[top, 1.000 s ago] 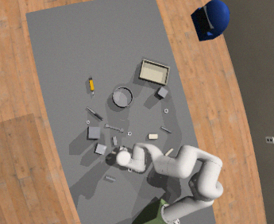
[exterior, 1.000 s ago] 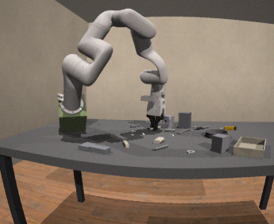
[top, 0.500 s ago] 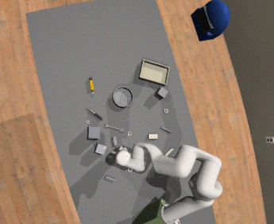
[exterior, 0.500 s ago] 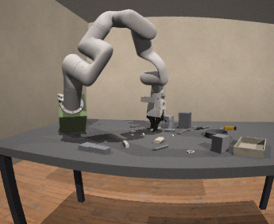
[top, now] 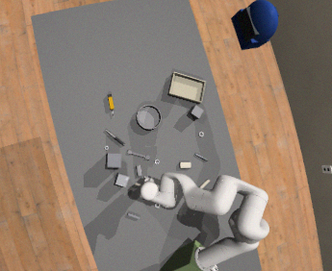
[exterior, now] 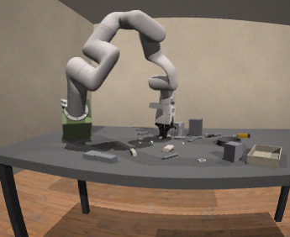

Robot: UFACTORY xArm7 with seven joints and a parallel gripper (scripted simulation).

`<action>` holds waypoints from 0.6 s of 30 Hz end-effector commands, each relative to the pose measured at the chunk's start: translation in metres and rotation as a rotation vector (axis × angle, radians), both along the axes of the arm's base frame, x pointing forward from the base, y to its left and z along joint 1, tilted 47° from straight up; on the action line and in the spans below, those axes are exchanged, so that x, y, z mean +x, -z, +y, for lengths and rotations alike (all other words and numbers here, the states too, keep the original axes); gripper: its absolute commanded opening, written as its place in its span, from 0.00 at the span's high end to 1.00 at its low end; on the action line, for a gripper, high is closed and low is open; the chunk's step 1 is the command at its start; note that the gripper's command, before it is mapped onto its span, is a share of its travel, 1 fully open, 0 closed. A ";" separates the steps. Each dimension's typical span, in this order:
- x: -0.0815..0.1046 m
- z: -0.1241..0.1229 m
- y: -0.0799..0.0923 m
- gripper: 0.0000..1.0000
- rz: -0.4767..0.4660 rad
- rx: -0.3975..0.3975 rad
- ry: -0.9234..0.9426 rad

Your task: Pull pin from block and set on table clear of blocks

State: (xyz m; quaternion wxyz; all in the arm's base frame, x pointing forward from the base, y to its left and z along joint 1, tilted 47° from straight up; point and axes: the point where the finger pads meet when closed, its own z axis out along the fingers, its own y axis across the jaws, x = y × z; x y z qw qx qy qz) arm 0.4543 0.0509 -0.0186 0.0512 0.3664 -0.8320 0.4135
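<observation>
My gripper (exterior: 163, 135) hangs straight down with its fingertips just above the table top. It is shut on a small dark pin (exterior: 162, 134), which the fingers mostly hide. In the overhead view the wrist (top: 148, 190) covers the fingers and the pin. A grey block (top: 121, 180) stands just left of the wrist, and it also shows behind the gripper in the side view (exterior: 178, 127). A second grey block (top: 114, 160) stands beyond it. A third grey block (top: 196, 111) stands near the tray. I cannot see a hole in any block.
A cream tray (top: 187, 86), a round tin (top: 148, 117), a yellow-handled tool (top: 111, 103), a bolt (top: 139, 154), a small grey peg (top: 139, 169), cream pieces (top: 185, 164) and several washers lie on the table. A grey bar (top: 133, 216) lies near the front edge.
</observation>
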 end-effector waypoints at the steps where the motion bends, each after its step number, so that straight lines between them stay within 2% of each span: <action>1: 0.001 0.001 0.000 1.00 -0.001 0.002 -0.003; 2: 0.001 0.001 0.000 0.81 -0.001 0.002 -0.003; 9: 0.001 0.001 0.000 0.81 -0.001 0.002 -0.003; 10: 0.001 0.001 0.000 0.74 -0.001 0.002 -0.003; 15: 0.001 0.001 0.000 0.74 -0.001 0.002 -0.003; 16: 0.001 0.001 0.000 0.65 -0.001 0.002 -0.003; 18: 0.001 0.001 0.000 0.65 -0.001 0.002 -0.003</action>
